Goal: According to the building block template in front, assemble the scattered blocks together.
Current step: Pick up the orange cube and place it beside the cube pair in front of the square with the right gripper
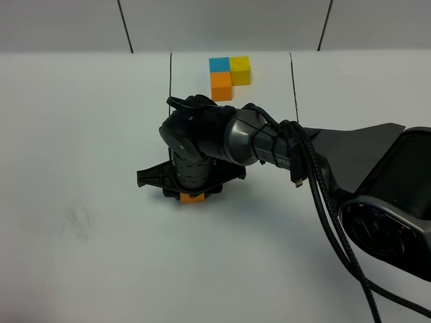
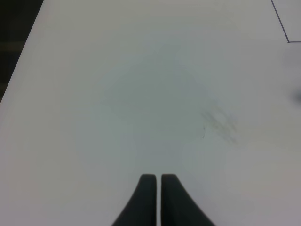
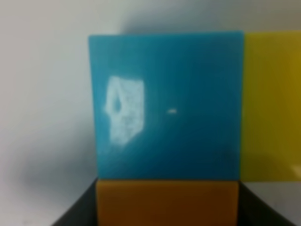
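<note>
The right gripper (image 1: 192, 195) is down at the white table (image 1: 81, 269), well in front of the building block template (image 1: 229, 75), and it appears to be clamped on the orange block (image 3: 167, 203): the right wrist view shows that cube sitting snugly between the two dark jaws. Directly ahead of it, touching, lies the blue block (image 3: 167, 106), with the yellow block (image 3: 273, 106) pressed against the blue one's side. These three seem to form the same L as the template, though that is a judgement from a very close, blurred view.

The cubes look small, light and rigid, with smooth, slightly glossy faces; the blue one carries a pale scuff. Such pieces would likely slide on the table at a light nudge, so the sensible hold is on two opposite flat side faces, squarely, low on the cube.

Much is hidden. From the high camera the right arm covers the blue and yellow blocks entirely; only a sliver of orange peeks out beneath the gripper. Whether the seams between cubes are flush cannot be told.

The left gripper (image 2: 154, 188) hangs over bare table with its fingers nearly together and nothing between them
</note>
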